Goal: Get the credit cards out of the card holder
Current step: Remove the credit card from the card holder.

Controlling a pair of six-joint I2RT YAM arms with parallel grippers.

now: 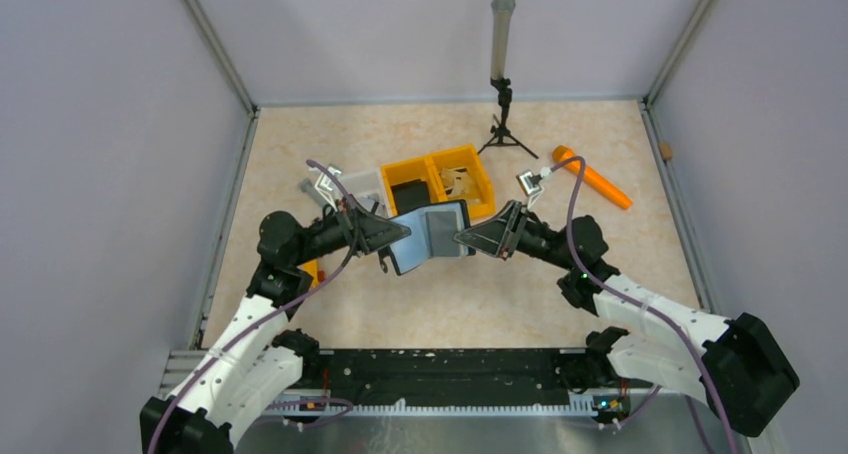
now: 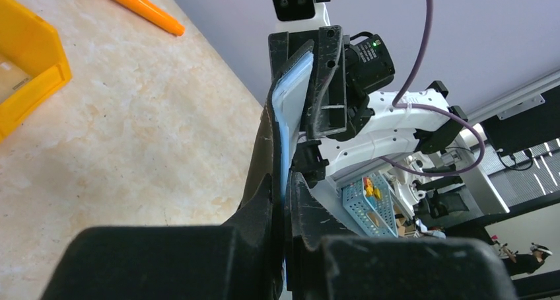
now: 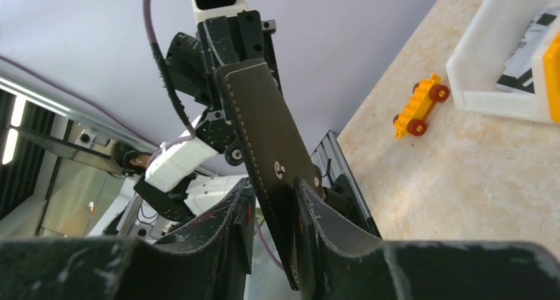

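The card holder [image 1: 430,236] hangs open in the air between my two grippers, its pale blue lining facing up. My left gripper [image 1: 405,232] is shut on its left flap; in the left wrist view the flap [image 2: 266,148] runs edge-on between the pinched jaws of that gripper [image 2: 285,187]. My right gripper [image 1: 462,239] reaches the right flap. In the right wrist view the black stitched flap [image 3: 264,128] sits between the jaws of that gripper [image 3: 274,194], against one finger with a gap to the other. No credit cards show clearly in the slots.
A yellow bin [image 1: 470,159] holding a black square item [image 1: 408,196] stands behind the holder, with a white tray [image 3: 489,62] beside it containing a striped flat piece [image 3: 531,45]. An orange marker [image 1: 592,177], a small tripod post [image 1: 503,94] and a yellow toy car [image 3: 418,105] lie around.
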